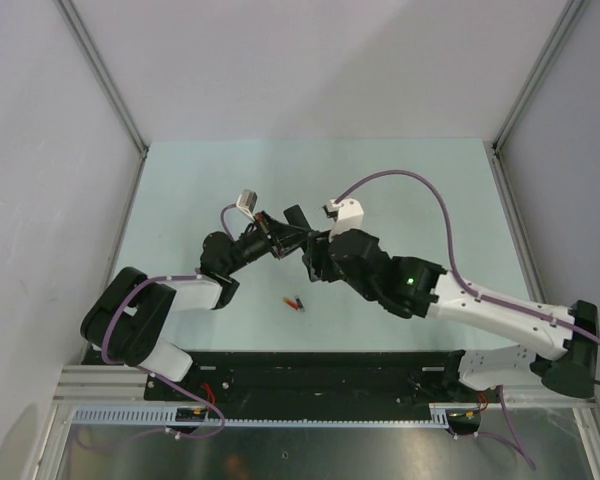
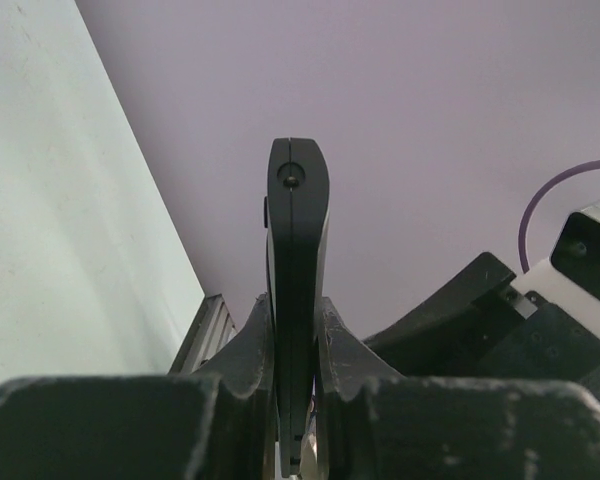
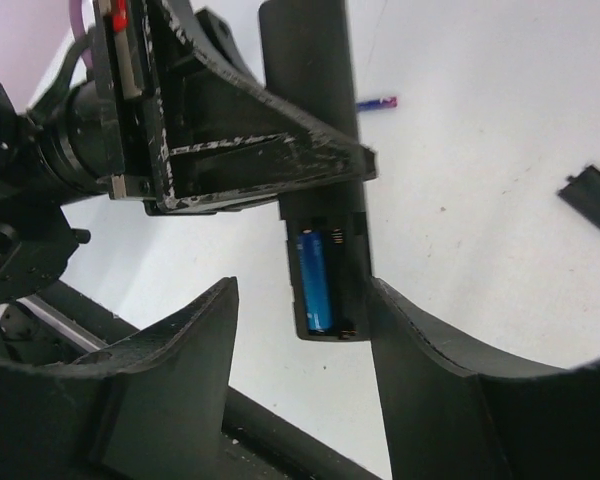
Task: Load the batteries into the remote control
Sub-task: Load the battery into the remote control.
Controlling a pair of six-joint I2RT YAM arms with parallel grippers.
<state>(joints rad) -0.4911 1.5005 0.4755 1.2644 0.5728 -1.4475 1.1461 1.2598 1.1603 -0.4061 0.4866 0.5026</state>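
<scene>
My left gripper (image 2: pixel 293 310) is shut on the black remote control (image 2: pixel 296 240) and holds it edge-on above the table. In the right wrist view the remote (image 3: pixel 310 60) shows its open back recess with one blue battery (image 3: pixel 315 278) seated in it; the slot beside it is empty. My right gripper (image 3: pixel 302 300) is open around the remote's lower end, its right finger (image 3: pixel 430 350) close against the remote's edge. Two loose batteries (image 3: pixel 378 102), one dark blue and one red-orange, lie on the table; they show in the top view (image 1: pixel 295 302). The grippers meet mid-table (image 1: pixel 298 248).
A small black flat cover piece (image 3: pixel 592 197) lies on the table to the right of the remote. The black base rail (image 1: pixel 320 370) runs along the near edge. Grey walls enclose the pale green table (image 1: pixel 400 180).
</scene>
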